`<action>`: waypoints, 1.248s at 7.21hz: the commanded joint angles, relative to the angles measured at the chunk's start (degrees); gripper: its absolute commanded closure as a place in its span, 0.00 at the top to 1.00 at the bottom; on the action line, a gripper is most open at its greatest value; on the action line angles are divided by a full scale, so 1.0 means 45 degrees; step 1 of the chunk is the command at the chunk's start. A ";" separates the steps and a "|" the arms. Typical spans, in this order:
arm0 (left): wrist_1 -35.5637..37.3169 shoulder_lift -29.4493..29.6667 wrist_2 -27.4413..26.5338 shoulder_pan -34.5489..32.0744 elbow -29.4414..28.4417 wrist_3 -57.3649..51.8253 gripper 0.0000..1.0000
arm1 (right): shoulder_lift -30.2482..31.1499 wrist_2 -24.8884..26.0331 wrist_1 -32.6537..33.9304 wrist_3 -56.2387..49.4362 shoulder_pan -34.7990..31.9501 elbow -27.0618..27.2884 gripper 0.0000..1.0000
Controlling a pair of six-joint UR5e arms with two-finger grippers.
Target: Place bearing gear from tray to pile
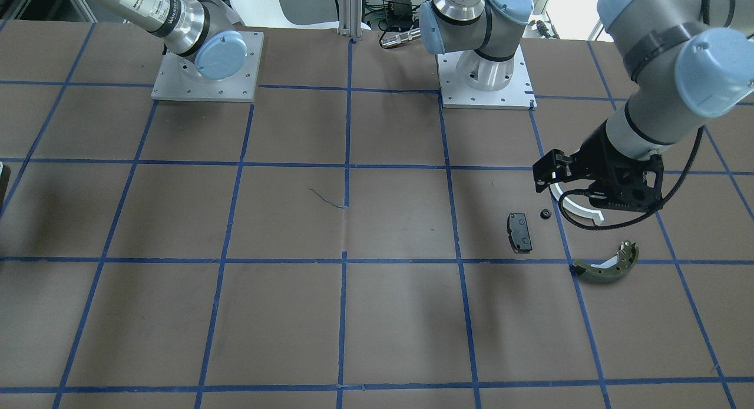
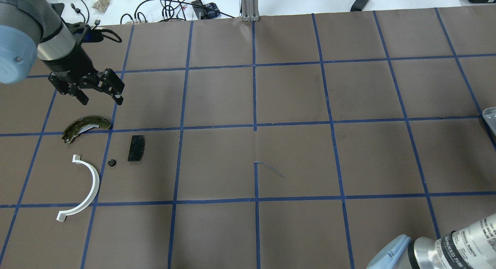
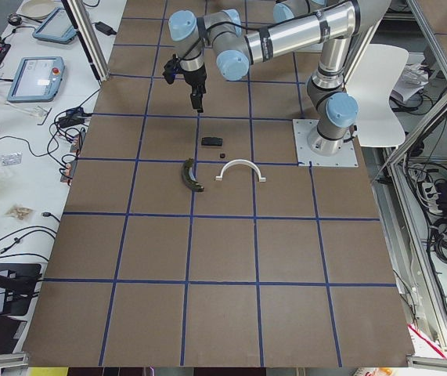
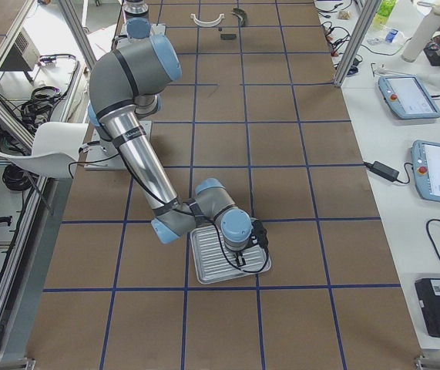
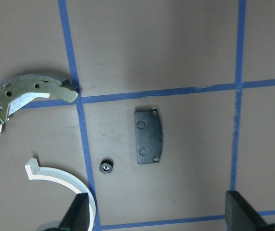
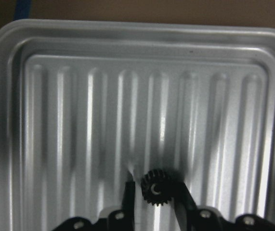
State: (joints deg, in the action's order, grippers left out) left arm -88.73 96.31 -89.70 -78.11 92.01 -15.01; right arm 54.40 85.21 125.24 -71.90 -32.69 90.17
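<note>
right gripper (image 6: pixel 152 195) low in frame, fingers narrow either side of bearing gear (image 6: pixel 155 187), slim gap on one side, not clamped by the look. seems the grasp step; next: close, lift clear of ribs, carry across to pile (image 1: pixel 519 233). shiny ribbed metal tray (image 6: pixel 55 120) under those fingers. ahead of left gripper (image 2: pixel 102 101), fingers spread wide: smooth white half-ring (image 2: pixel 95 180), olive curved brake shoe (image 2: pixel 86 126), flat black pad (image 2: pixel 136 148), tiny toothed black gear (image 2: pixel 112 162).

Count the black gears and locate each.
2. One gear lies between the white arc and the black pad; the other gear is in the tray between the fingers of the right gripper. More may be hidden.
</note>
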 commanded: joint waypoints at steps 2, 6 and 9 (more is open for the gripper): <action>-0.1572 -0.1279 0.0594 -0.1680 -0.1052 0.2662 1.00 | 0.0001 -0.0224 0.0039 0.0020 0.0000 0.0000 0.38; -0.1416 -0.1949 0.0539 -0.2015 -0.0799 0.2788 1.00 | 0.0001 -0.0070 0.0078 0.0020 0.0000 -0.0020 0.21; 0.0242 -0.1617 0.0267 -0.2953 -0.0721 0.2984 1.00 | 0.0409 0.0029 -0.0077 0.0117 -0.0097 0.0000 0.13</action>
State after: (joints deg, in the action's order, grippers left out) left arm -89.97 88.66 -88.00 -90.42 88.60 -1.99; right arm 55.15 85.19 125.23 -71.67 -32.80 90.14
